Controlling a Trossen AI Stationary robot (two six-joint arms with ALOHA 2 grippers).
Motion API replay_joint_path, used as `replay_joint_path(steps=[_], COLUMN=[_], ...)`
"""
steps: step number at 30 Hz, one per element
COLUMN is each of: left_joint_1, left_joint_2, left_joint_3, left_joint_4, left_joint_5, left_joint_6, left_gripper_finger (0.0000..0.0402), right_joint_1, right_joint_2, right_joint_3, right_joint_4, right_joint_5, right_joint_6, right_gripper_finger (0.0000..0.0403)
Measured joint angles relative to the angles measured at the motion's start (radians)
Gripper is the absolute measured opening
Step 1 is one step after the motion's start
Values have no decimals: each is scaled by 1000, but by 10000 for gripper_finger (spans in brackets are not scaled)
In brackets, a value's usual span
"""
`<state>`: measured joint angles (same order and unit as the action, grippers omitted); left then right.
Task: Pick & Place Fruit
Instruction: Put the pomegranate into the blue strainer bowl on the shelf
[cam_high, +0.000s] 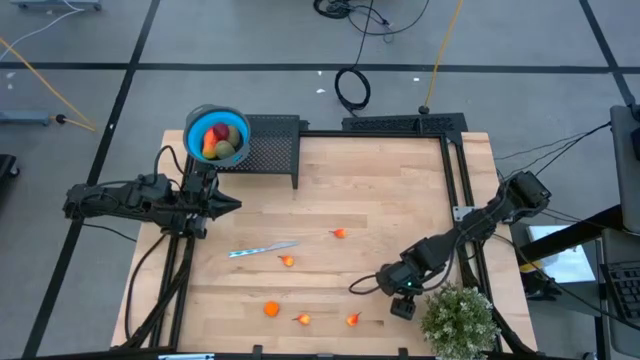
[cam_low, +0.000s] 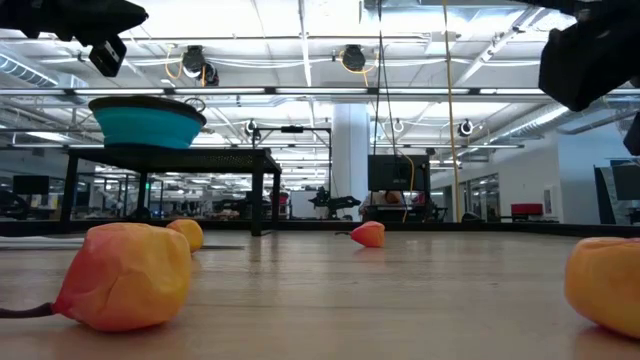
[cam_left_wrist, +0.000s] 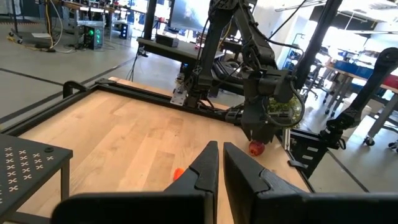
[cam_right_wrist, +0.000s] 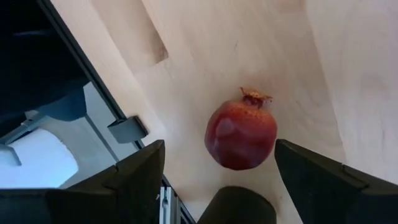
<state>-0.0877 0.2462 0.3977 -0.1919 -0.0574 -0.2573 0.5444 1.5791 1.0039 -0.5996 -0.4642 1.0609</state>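
A dark red round fruit (cam_right_wrist: 241, 134) with a small crown lies on the wooden table near its right front corner. My right gripper (cam_right_wrist: 221, 163) hangs open above it, slanting down, with one finger on each side and clear of it. The left wrist view shows this fruit (cam_left_wrist: 256, 148) just below that gripper (cam_left_wrist: 260, 129). In the high view my right gripper (cam_high: 400, 292) hides it. Several small orange fruits (cam_high: 288, 261) lie scattered over the table's middle and front. My left gripper (cam_high: 228, 205) waits shut and level at the left, beside the bowl stand.
A blue bowl (cam_high: 190, 128) with fruit in it stands on a black perforated stand (cam_high: 270, 145) at the far left. A slim silver knife (cam_high: 262, 249) lies mid-table. A green plant (cam_high: 460, 320) stands at the right front corner, close to my right gripper. A black frame (cam_high: 455, 170) runs along the right side.
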Motion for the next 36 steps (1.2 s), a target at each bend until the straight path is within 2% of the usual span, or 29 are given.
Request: replay_joint_path(steps=[11, 30, 36], left_joint_1=[0, 0, 0], left_joint_2=[0, 0, 0], left_joint_3=[0, 0, 0], left_joint_4=[0, 0, 1], left_joint_5=[-3, -20, -37], left_joint_6=[1, -1, -6], left_gripper_finger=[21, 21, 21], right_joint_1=[54, 93, 93], right_joint_2=[0, 114, 115], right_joint_3=[-10, -10, -10], right_joint_4=[0, 1, 12], right_joint_5=[129, 126, 147], right_joint_6=[1, -24, -23], right_gripper_finger=[295, 295, 280])
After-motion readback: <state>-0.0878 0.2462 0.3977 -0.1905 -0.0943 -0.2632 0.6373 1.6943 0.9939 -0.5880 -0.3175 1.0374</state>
